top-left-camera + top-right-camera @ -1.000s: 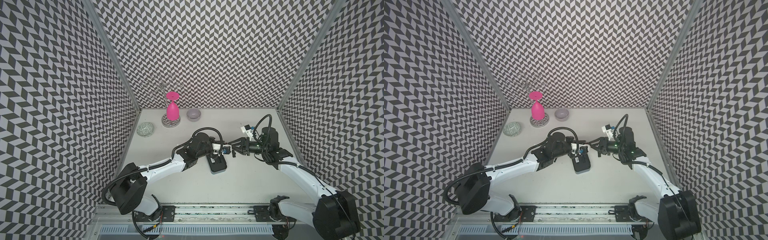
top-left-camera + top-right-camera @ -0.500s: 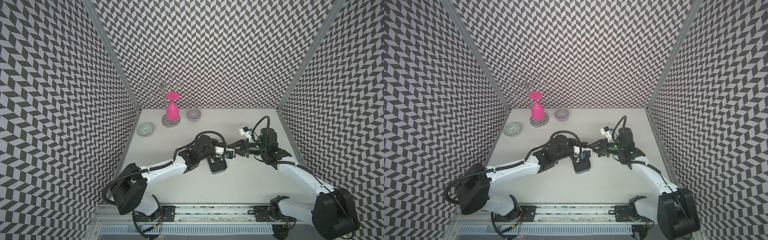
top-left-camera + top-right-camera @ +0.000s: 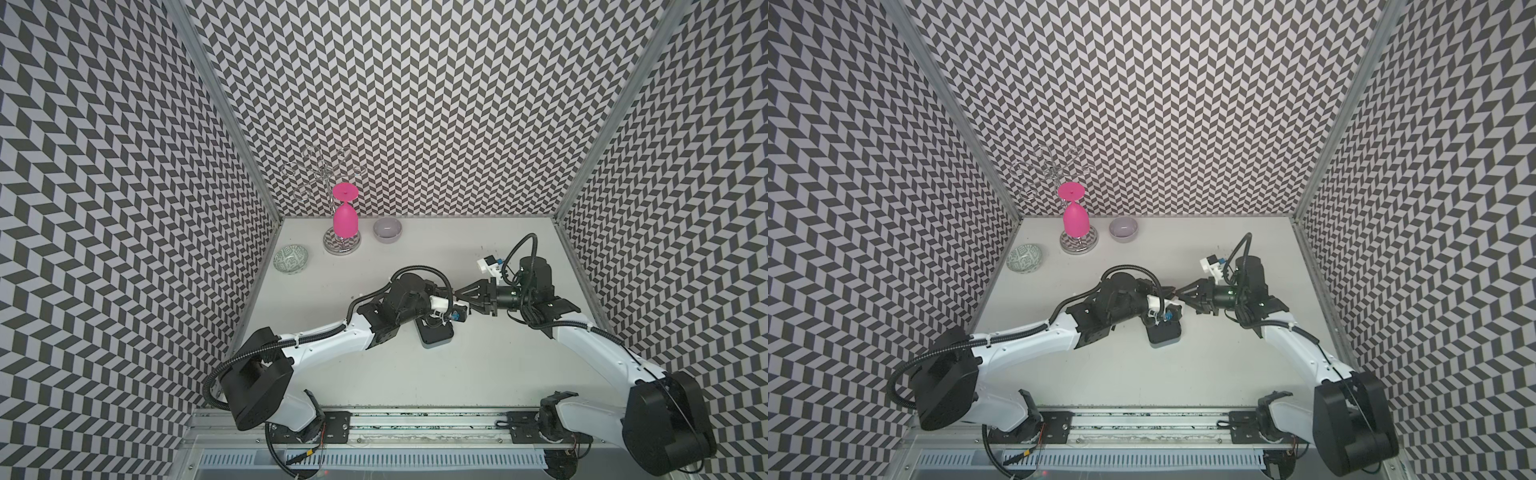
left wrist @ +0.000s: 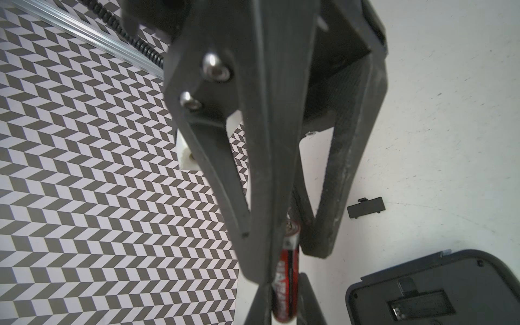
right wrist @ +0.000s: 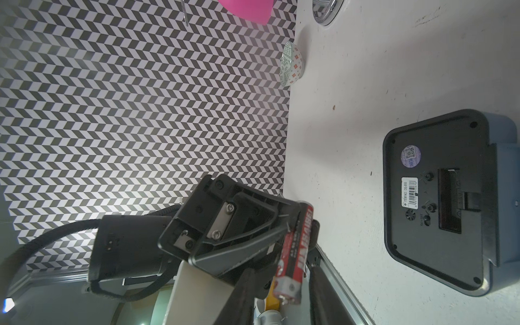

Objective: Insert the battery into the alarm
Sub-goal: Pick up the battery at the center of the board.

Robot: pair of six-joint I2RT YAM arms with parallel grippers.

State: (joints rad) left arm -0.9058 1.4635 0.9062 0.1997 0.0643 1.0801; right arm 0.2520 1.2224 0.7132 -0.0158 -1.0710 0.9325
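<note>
Between the closed fingers of the left tool (image 4: 284, 308) sits the battery (image 5: 295, 244), pinched near one end and held clear of the tabletop (image 4: 450, 112). It probably handles as light, rigid and slick. Its round wrapper could swivel or slide in a pinch, so the safest hold is across mid-body, leaving both ends free for the contacts. The right tool (image 5: 284, 301) straddles the metallic end, jaws apart with a gap on either side. The wrapper is red and black with white lettering. Below and just beside both tools the alarm (image 5: 439, 247) lies face down, black back up, its bay (image 5: 450, 199) uncovered.
</note>
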